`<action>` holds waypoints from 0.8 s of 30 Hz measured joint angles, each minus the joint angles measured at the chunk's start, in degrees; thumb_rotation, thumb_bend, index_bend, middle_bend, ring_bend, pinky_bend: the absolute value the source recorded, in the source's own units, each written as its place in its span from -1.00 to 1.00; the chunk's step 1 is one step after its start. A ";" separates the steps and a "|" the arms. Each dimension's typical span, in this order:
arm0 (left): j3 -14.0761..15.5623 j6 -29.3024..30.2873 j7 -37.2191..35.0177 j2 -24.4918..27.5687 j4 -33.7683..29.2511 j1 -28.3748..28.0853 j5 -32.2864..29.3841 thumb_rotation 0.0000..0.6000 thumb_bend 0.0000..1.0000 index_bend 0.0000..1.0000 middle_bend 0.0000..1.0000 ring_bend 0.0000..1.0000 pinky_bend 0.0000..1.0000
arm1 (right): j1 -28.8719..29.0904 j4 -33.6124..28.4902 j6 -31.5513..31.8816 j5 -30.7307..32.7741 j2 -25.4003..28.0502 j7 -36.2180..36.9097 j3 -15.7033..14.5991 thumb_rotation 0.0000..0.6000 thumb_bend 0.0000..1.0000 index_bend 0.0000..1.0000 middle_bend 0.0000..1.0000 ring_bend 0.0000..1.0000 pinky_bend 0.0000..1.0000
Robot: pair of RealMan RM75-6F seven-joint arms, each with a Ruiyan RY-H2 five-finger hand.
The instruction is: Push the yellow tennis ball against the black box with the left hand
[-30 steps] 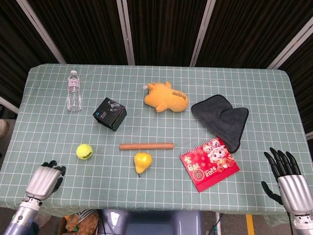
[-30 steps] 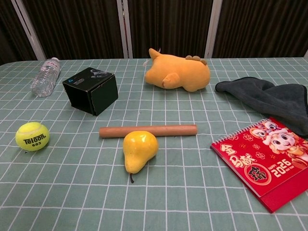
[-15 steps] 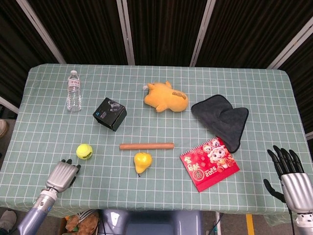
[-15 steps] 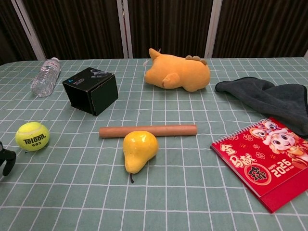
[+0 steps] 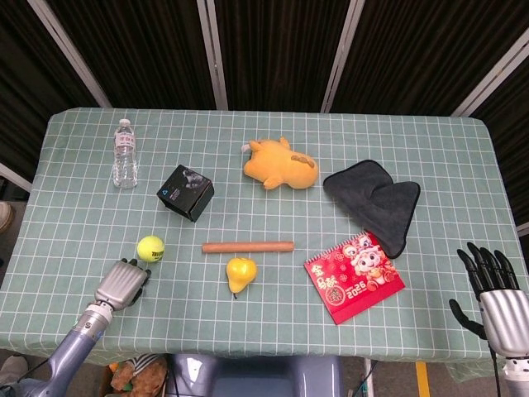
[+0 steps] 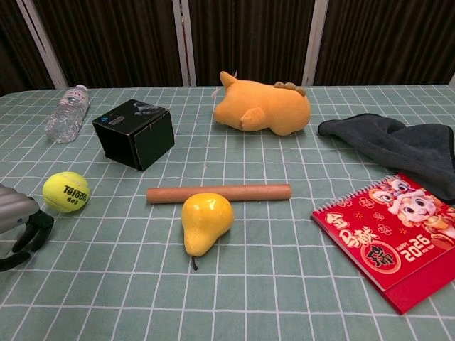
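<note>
The yellow tennis ball (image 5: 150, 247) (image 6: 66, 192) lies on the green checked cloth, a short way in front and to the left of the black box (image 5: 185, 192) (image 6: 135, 133). My left hand (image 5: 124, 283) (image 6: 18, 220) is just behind the ball on its near-left side. Its fingers are curled in with nothing in them, and its dark fingertips (image 5: 140, 270) sit right at the ball, seemingly touching it. A gap of cloth separates ball and box. My right hand (image 5: 494, 289) hangs past the table's near right corner with its fingers spread and holding nothing; the chest view does not show it.
A wooden rod (image 5: 248, 246) and a yellow pear (image 5: 240, 273) lie right of the ball. A water bottle (image 5: 125, 154) stands behind and left of the box. Further right are an orange plush toy (image 5: 281, 165), a grey cloth (image 5: 376, 198) and a red calendar (image 5: 354, 277).
My left hand has moved forward and to the right up to the ball. The ball has rolled a little toward the black box. My right hand has drifted slightly forward and right.
</note>
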 measured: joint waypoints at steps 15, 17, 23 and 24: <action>-2.51 -3.69 -1.86 -0.58 2.33 -4.96 -3.20 1.00 -0.27 -0.45 -0.13 -0.41 -0.24 | 0.26 0.17 -0.84 1.66 -0.17 -0.33 0.66 1.00 -0.27 -1.00 -1.00 -1.00 -1.00; -2.93 -4.34 -2.71 -0.84 2.85 -5.68 -3.56 1.00 -0.27 -0.45 -0.13 -0.41 -0.24 | 0.28 0.24 -0.94 1.88 -0.21 -0.31 0.73 1.00 -0.27 -1.00 -1.00 -1.00 -1.00; -3.89 -5.81 -3.71 -1.68 4.74 -7.88 -4.70 1.00 -0.27 -0.45 -0.14 -0.41 -0.26 | 0.39 0.40 -1.30 2.49 -0.34 -0.31 0.95 1.00 -0.27 -1.00 -1.00 -1.00 -1.00; -3.97 -5.96 -3.77 -1.80 5.00 -8.14 -4.85 1.00 -0.27 -0.45 -0.14 -0.41 -0.26 | 0.42 0.40 -1.38 2.61 -0.34 -0.33 1.00 1.00 -0.27 -1.00 -1.00 -1.00 -1.00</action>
